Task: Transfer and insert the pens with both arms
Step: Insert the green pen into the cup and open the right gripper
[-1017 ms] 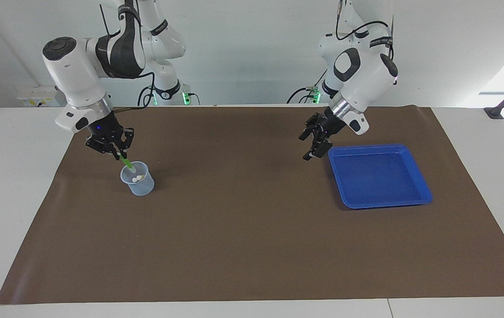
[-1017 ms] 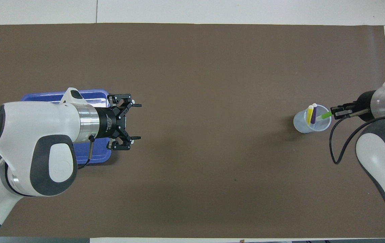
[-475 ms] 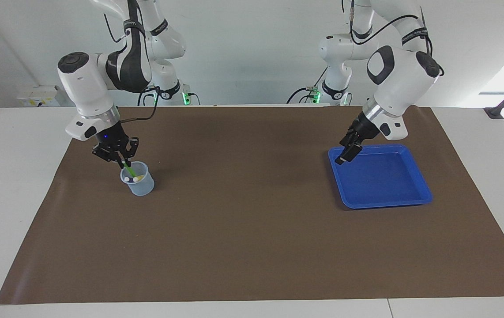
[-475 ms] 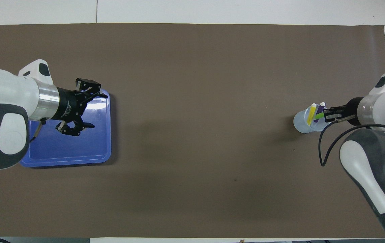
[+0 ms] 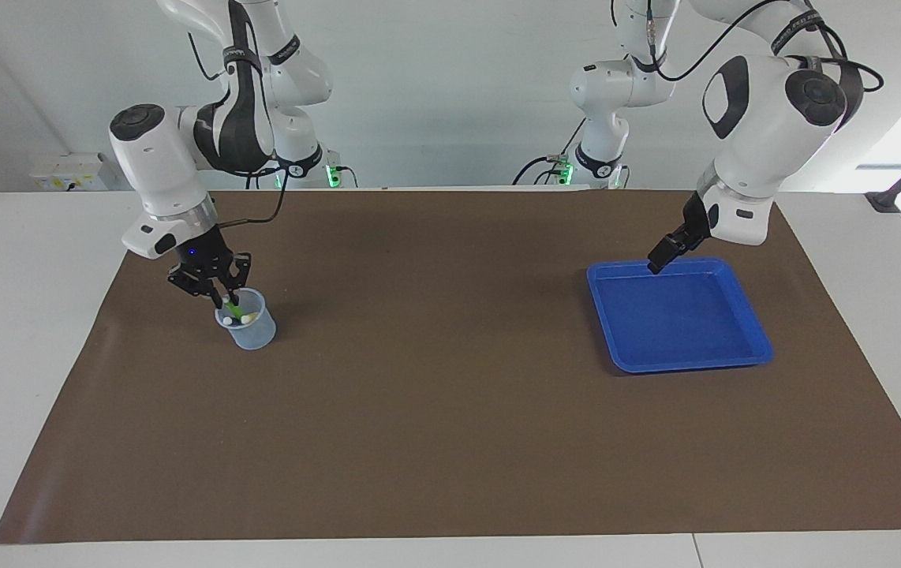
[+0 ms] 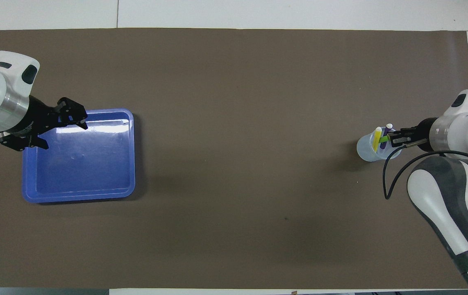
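- Two arms, doing pretty different things. The right arm reaches down steeply, wrist tilted, so the right gripper (image 5: 226, 298) sits right at the rim of the clear cup (image 5: 255, 331), on the rim's robot side.
- The green pen (image 6: 384, 139) pokes out of the cup at a slant, its upper end right at the gripper's tip. Honestly can't tell whether it's clamped or let go.
- The yellow pen (image 6: 377, 138) and purple pen (image 6: 387, 130) stand in the same cup, pale ends up, leaning just beside the green one. So all three pens are in the cup.
- The left arm is folded up high, elbow raised. The left gripper (image 5: 662, 260) points down at an angle over the blue tray (image 5: 679, 364). It's spread wide with nothing in it, and it hangs clear of the tray.
- The cup sits toward the right arm's end of the brown mat (image 5: 450, 434), and the tray toward the left arm's end. They're well apart.
- Room-wise, there's a big stretch of bare mat between cup and tray. All the mat farther from the robots is bare too.
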`<state>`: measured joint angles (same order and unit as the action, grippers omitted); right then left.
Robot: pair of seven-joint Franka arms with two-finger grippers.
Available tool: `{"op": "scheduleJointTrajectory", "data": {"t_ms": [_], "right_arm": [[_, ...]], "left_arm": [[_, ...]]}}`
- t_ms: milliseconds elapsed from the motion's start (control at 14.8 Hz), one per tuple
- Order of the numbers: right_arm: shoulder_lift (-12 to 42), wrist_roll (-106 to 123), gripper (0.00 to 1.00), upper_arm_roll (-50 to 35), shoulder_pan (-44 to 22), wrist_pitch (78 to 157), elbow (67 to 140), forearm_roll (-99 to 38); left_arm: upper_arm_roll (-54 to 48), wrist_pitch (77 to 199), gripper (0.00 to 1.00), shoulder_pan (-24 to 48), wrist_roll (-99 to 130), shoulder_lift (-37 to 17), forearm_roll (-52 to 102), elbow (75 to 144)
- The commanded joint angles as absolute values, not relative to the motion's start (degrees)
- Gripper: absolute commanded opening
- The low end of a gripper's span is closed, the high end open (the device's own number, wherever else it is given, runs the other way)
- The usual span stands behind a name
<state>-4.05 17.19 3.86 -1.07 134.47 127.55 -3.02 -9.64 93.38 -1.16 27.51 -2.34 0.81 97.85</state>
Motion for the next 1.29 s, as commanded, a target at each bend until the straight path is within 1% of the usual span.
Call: {"op": "scheduleJointTrajectory", "data": {"t_ms": [0,136,339,475,542,678,949,1085,1220], "right_arm": [[-4.04,17.58,1.00,3.96,-0.79,135.18,126.75,-3.96],[-4.22,17.75,1.00,3.96,-0.79,134.48,125.34,-3.87],[-5.79,17.58,1.00,4.04,-0.79,133.43,124.20,-3.87],[-5.98,17.58,1.00,4.30,-0.79,127.65,120.52,-3.78],[-5.80,16.80,1.00,4.48,-0.79,123.44,117.54,-3.43],[-5.36,12.50,1.00,4.74,-0.70,116.93,112.87,-2.64],[-3.96,3.79,1.00,4.31,-0.97,103.74,102.68,2.81],[-3.17,2.64,1.00,4.31,-1.14,99.08,98.98,2.90],[-3.08,1.59,1.00,4.31,-1.23,96.08,97.04,2.90]], "left_arm": [[-7.12,85.11,1.00,0.18,14.81,-2.90,-2.28,91.69],[-6.94,82.89,1.00,-0.09,8.29,-0.37,-2.20,91.49],[-6.68,83.67,1.00,0.96,6.94,4.38,-1.94,96.92],[-6.50,87.51,1.00,0.97,5.37,5.71,-0.89,100.62],[-6.16,89.80,1.00,0.97,5.27,5.63,0.34,101.07],[-4.23,90.44,1.00,1.84,5.71,4.58,2.54,99.33],[-3.87,84.21,1.00,3.07,5.80,0.10,2.55,89.76],[-3.78,84.46,1.00,4.30,5.80,0.35,2.46,90.34],[-3.87,85.34,1.00,4.31,5.28,0.61,2.37,91.58]]}}
